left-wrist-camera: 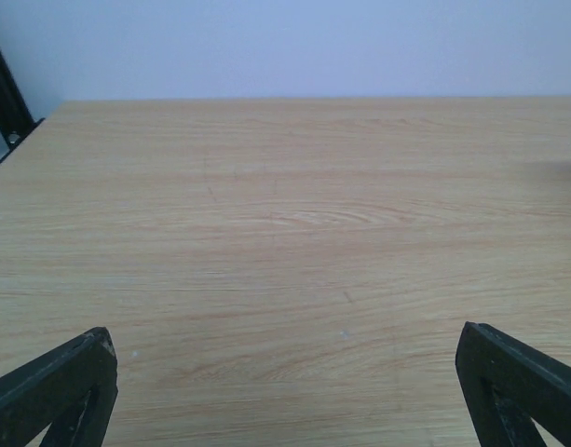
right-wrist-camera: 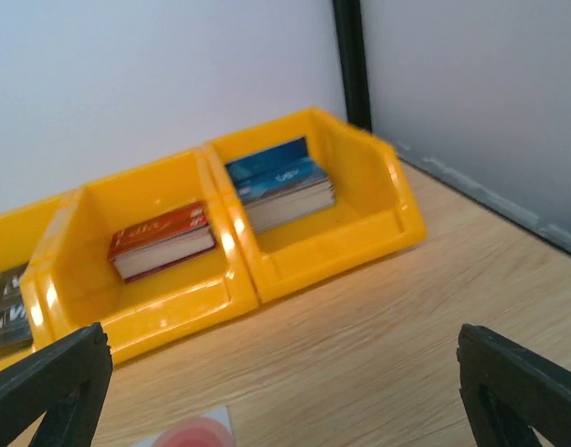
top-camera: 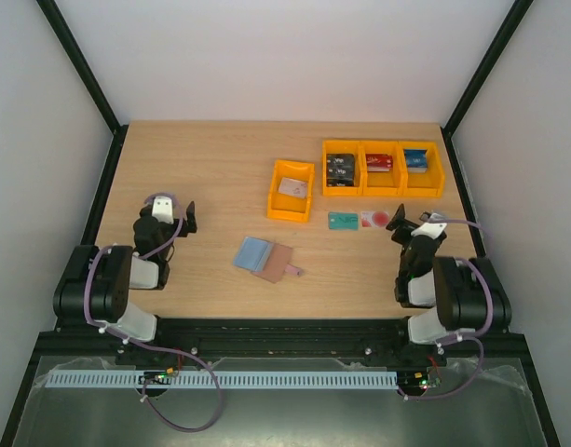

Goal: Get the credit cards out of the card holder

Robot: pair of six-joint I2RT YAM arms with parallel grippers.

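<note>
The pinkish-brown card holder (top-camera: 279,262) lies flat near the middle of the table, its tab pointing toward the near right. Its light blue-grey sleeve part (top-camera: 253,252) lies open on its left side. The red and white credit card (top-camera: 375,219) lies on the wood in front of the row of bins; a corner of this red and white card (right-wrist-camera: 197,436) shows at the bottom of the right wrist view. My left gripper (top-camera: 169,210) (left-wrist-camera: 285,333) is open over bare wood, left of the holder. My right gripper (top-camera: 411,222) (right-wrist-camera: 280,331) is open just right of the red card, holding nothing.
A teal card (top-camera: 342,221) lies beside the red one. One orange bin (top-camera: 292,190) stands behind the holder. A row of three orange bins (top-camera: 382,168) at the back right holds card stacks; the blue stack (right-wrist-camera: 280,182) and red stack (right-wrist-camera: 162,240) show ahead of my right gripper.
</note>
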